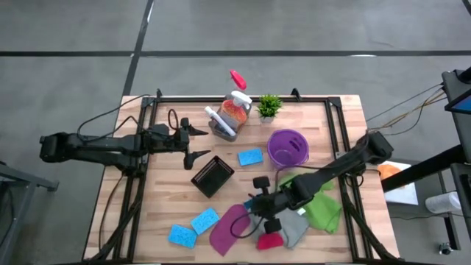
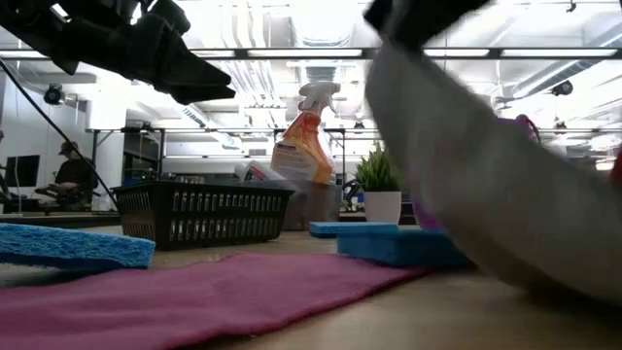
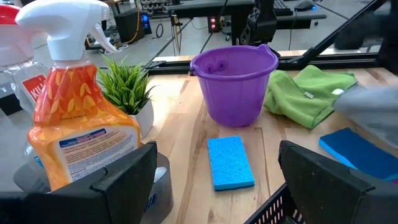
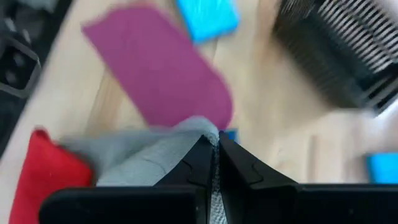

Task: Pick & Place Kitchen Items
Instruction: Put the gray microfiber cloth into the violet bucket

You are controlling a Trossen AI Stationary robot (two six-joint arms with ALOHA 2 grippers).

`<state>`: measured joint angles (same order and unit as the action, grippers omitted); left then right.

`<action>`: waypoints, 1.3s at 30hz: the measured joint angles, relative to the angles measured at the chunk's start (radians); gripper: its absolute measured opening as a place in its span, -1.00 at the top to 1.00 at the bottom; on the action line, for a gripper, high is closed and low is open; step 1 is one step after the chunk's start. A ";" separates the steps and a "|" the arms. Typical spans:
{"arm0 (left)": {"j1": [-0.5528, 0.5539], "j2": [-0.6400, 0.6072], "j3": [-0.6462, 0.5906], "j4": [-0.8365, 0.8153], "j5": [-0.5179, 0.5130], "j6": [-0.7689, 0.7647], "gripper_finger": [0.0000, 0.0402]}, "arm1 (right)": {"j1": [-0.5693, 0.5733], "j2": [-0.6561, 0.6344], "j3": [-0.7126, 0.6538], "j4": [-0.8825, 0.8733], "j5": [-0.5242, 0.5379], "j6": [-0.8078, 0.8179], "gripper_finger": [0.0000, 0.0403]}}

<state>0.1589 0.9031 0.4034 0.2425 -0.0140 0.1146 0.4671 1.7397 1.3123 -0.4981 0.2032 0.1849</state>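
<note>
- The wooden tabletop (image 1: 169,206) carries everything, with both dark arms reaching in from its sides.
- The magenta cloth (image 1: 228,228) lies flat near the front edge, just beside the grey cloth (image 1: 294,227).
- The green cloth (image 1: 324,210) lies crumpled next to the purple bucket (image 1: 287,147).
- The black basket (image 1: 212,175) sits mid-table, empty as far as can be seen.
- The orange spray bottle (image 1: 235,109) stands at the back beside the small potted plant (image 1: 268,107).
- The right gripper (image 4: 214,155) has its fingers pressed together, pinching a fold of the grey cloth, close to the red cloth (image 1: 270,240).
- The left gripper (image 1: 197,142) hovers with fingers spread wide, holding nothing.
- Blue sponges lie scattered: one (image 1: 250,157) near the bucket, two (image 1: 193,228) at the front left.
</note>
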 joint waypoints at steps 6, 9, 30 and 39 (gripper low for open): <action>0.000 0.000 0.000 0.001 0.000 0.000 -0.67 | 0.001 -0.110 -0.020 0.152 0.040 -0.109 0.91; 0.000 0.000 0.000 0.001 0.000 0.000 -0.67 | 0.002 -0.161 -0.056 0.271 0.039 -0.177 0.91; 0.000 0.000 -0.001 0.000 0.000 -0.012 -0.67 | -0.063 -0.377 -0.586 1.147 0.164 -0.329 0.91; 0.000 0.000 -0.007 0.001 0.000 -0.014 -0.67 | -0.063 -0.560 -0.696 1.270 0.302 -0.437 0.91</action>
<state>0.1588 0.9031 0.3961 0.2432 -0.0139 0.1005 0.4038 1.1801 0.6158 0.7718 0.5050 -0.2519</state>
